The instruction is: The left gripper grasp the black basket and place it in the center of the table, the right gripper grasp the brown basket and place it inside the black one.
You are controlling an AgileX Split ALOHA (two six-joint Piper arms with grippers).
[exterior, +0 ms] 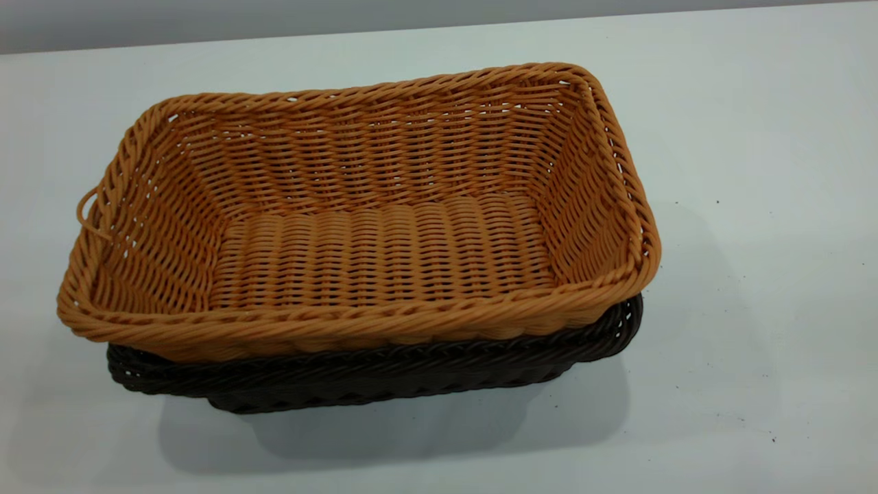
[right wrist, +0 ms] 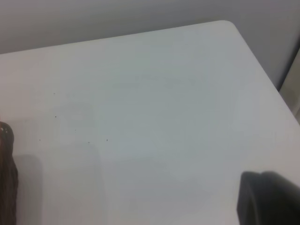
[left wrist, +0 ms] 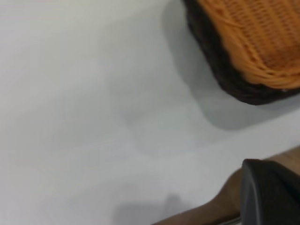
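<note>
1. Nearest the exterior camera, I'm seeing the black basket (exterior: 384, 374) sitting on the table (exterior: 754, 274), with the brown basket (exterior: 370, 219) already nested inside it. The brown rim is riding above the dark rim, tipped a bit so more black is showing at the near side. Both long axes are running across the view from left to right. The little loop on the brown basket is pointing toward the left arm's side. Neither gripper is showing up in this view, so I'm not reading which arm is closer from here.

2. On the left wrist view, I'm looking at a black part at the edge that I'm taking for the left gripper (left wrist: 272, 192); it's well apart from the stacked pair. A corner of the black basket (left wrist: 220, 65) with the brown basket (left wrist: 262, 37) in it is lying off at the far side of the bare table (left wrist: 93, 117). It's gripping nothing I can see, and I can't tell how far it's spread.

3. On the right wrist view, I'm only getting a dark lump of the right gripper (right wrist: 269, 199) over bare table (right wrist: 154, 103), plus a dark sliver at the opposite edge that may be the black basket (right wrist: 7, 178). Can't tell its opening either.

4. Judging by all this, I'm thinking the nesting is done. No brands, labels or writing are showing anywhere.
</note>
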